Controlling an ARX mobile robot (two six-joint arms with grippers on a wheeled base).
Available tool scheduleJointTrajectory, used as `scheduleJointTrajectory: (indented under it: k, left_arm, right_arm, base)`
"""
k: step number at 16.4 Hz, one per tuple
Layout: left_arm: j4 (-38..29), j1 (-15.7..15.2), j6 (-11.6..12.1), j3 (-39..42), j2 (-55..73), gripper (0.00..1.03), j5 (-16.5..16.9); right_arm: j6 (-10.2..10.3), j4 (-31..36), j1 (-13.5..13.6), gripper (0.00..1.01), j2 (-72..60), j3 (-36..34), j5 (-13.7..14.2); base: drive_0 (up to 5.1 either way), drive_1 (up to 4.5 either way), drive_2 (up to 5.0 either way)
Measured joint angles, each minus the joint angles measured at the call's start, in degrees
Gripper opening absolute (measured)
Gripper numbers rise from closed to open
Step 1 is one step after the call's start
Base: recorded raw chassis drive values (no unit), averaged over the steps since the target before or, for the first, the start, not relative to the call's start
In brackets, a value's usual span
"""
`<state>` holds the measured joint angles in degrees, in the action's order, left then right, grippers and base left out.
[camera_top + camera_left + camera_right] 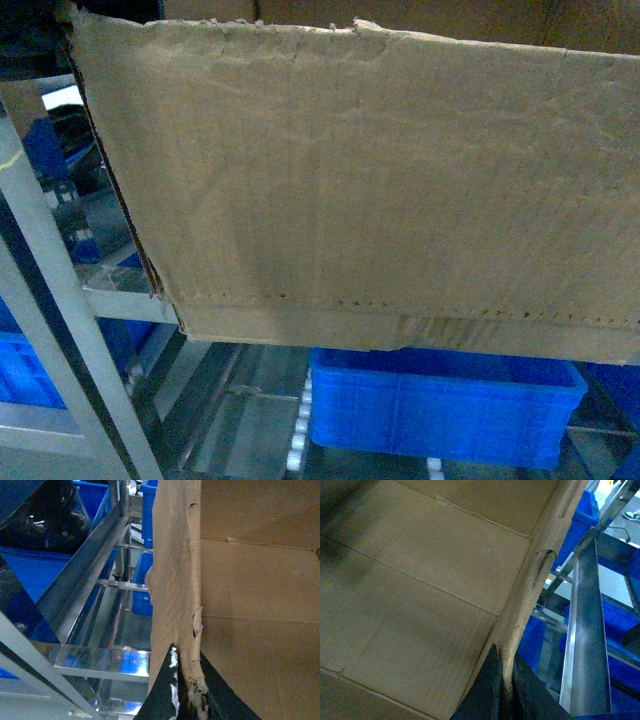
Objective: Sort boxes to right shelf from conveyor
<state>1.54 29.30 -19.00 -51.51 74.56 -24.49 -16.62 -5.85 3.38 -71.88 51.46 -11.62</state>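
A big brown cardboard box (380, 180) fills most of the head view, held up in front of the shelf (60, 300), its perforated line near the lower edge. My left gripper (187, 690) is shut on the box's ragged left wall (172, 580), one black finger on each side. My right gripper (506, 690) is shut on the box's right wall (530, 590) in the same way. Both wrist views look into the box's bare inside (410, 580). The conveyor is out of view.
The steel shelf's rails (85, 595) and a sloped bar (587, 630) run close beside the box on both sides. A blue plastic bin (440, 405) sits on a tier with white rollers below the box. More blue bins (35, 570) stand on the shelf at left.
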Motion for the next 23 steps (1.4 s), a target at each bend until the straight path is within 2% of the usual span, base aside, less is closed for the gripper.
scheduleJointTrajectory:
  k: [6, 8, 9, 10, 12, 15, 16, 18, 19, 20, 23]
  left_arm:
    - [-0.3, -0.1, 0.0, 0.0, 0.1, 0.02, 0.1]
    - [1.6, -1.2, 0.0, -1.9, 1.6, 0.02, 2.1]
    - [3.5, -2.3, -0.2, -4.4, 3.8, 0.02, 3.8]
    - [4.1, -3.7, -1.0, -6.7, 6.4, 0.02, 6.3]
    - [6.2, -4.8, -3.3, -9.2, 9.2, 0.02, 7.4]
    - [6.8, -5.7, -6.8, -12.7, 12.6, 0.02, 7.7]
    - [7.3, -5.9, -8.9, -14.0, 14.6, 0.02, 8.5]
    - [7.9, -6.1, -11.5, -15.8, 18.0, 0.02, 9.3]
    - [7.8, -6.3, -12.0, -16.2, 19.1, 0.02, 8.6]
    - [7.9, -6.3, -12.9, -16.5, 19.8, 0.11, 8.3]
    - [7.1, -6.5, -15.1, -18.0, 19.4, 0.34, 7.5]
  right_arm:
    - [0.0, 0.2, 0.0, 0.02, -0.2, 0.0, 0.0]
    - [0.8, -2.4, 0.0, 0.02, -0.8, 0.7, 1.0]
    - [1.9, -4.0, 0.0, 0.02, -2.2, 2.0, 1.8]
    - [3.1, -6.2, 0.5, 0.02, -4.3, 4.1, 3.3]
    - [3.2, -6.4, 0.8, 0.02, -6.8, 6.7, 3.3]
    - [3.0, -4.7, 0.3, 0.02, -13.5, 13.0, 3.0]
    - [3.0, -5.3, -0.1, 0.02, -15.5, 14.6, 3.5]
    - [3.1, -5.6, -0.1, 0.02, -18.8, 16.5, 5.0]
    - [3.1, -5.6, -0.1, 0.02, -19.2, 16.7, 5.0]
    - [3.1, -5.6, -0.1, 0.05, -19.2, 16.7, 5.2]
    - [2.8, -5.0, -0.1, 0.29, -19.2, 16.8, 5.4]
  base:
    - [0.1, 1.59, -1.3]
    - [0.1, 1.59, -1.3]
    - [0.1, 1.59, -1.3]
    - [0.1, 1.59, -1.3]
    - [0.1, 1.59, -1.3]
    - [0.1, 1.59, -1.3]
    - [0.1, 1.59, -1.3]
    - [0.1, 1.59, -1.3]
    - [0.1, 1.59, -1.3]
    - [0.1, 1.59, -1.3]
    - [0.1, 1.59, -1.3]
